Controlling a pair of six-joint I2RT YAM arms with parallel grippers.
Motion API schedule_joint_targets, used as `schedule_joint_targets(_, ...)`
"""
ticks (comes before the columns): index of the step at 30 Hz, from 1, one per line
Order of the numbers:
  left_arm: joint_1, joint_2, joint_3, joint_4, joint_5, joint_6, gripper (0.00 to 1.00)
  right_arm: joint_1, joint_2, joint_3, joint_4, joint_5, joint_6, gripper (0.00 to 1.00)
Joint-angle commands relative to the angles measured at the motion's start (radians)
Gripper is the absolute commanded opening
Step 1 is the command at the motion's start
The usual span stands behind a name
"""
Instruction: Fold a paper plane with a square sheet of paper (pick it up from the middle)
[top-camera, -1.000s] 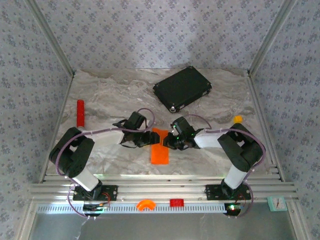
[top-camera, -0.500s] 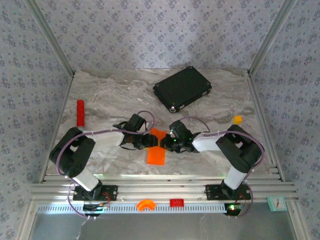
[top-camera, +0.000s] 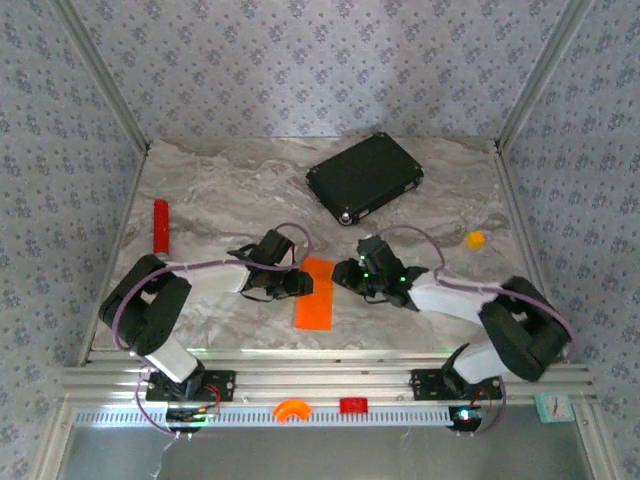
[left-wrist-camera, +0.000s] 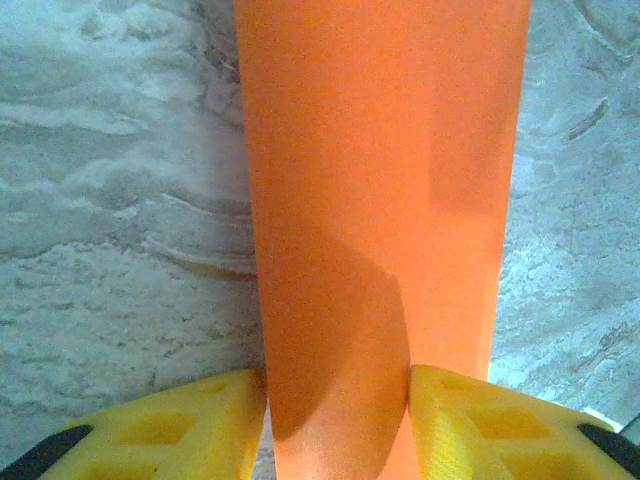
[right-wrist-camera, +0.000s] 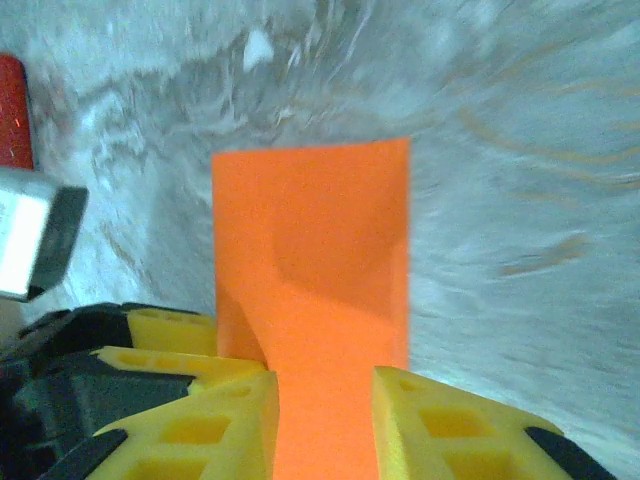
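Observation:
The square sheet of paper (top-camera: 315, 295) is bright orange and folded into a blunt oblong strip, not a pointed dart. It lies on the marble table (top-camera: 220, 190) between the two grippers. My left gripper (top-camera: 298, 282) comes in from the left. In the left wrist view the sheet (left-wrist-camera: 380, 200) bulges up between the yellow fingers and fills the gap of my left gripper (left-wrist-camera: 337, 425). My right gripper (top-camera: 344, 274) hovers by the strip on the right. In the right wrist view the sheet (right-wrist-camera: 315, 230) lies below my right gripper (right-wrist-camera: 325, 430), clear of both pads.
A black flat case (top-camera: 364, 177) sits at the back, right of centre. A red cylinder (top-camera: 160, 226) lies far left and a small orange-yellow lump (top-camera: 476, 239) far right. The left gripper's yellow fingers (right-wrist-camera: 170, 330) crowd the strip's left edge. The metal rail (top-camera: 320, 380) bounds the near side.
The right arm's elbow has swung out to the right and toward the near edge, and its gripper has shifted slightly right. The strip has stayed between both grippers. The left arm has barely moved.

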Motion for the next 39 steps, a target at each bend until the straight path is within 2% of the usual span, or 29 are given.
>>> schedule_joint_targets(1,0.002,0.042,-0.003,-0.095,-0.097,0.017,0.44,-0.016,-0.102,-0.089,-0.055,0.113,0.038,0.32)
schedule_joint_targets(7,0.002,0.063,0.008,-0.1,-0.11,0.022,0.43,-0.043,-0.167,-0.108,-0.148,0.122,0.035,0.33)
schedule_joint_targets(14,0.001,0.078,0.01,-0.124,-0.146,0.02,0.43,-0.036,-0.161,-0.17,-0.074,0.12,0.077,0.33)
schedule_joint_targets(39,-0.014,0.168,0.065,-0.173,-0.185,0.074,0.49,-0.024,-0.094,-0.139,-0.067,0.092,0.063,0.33)
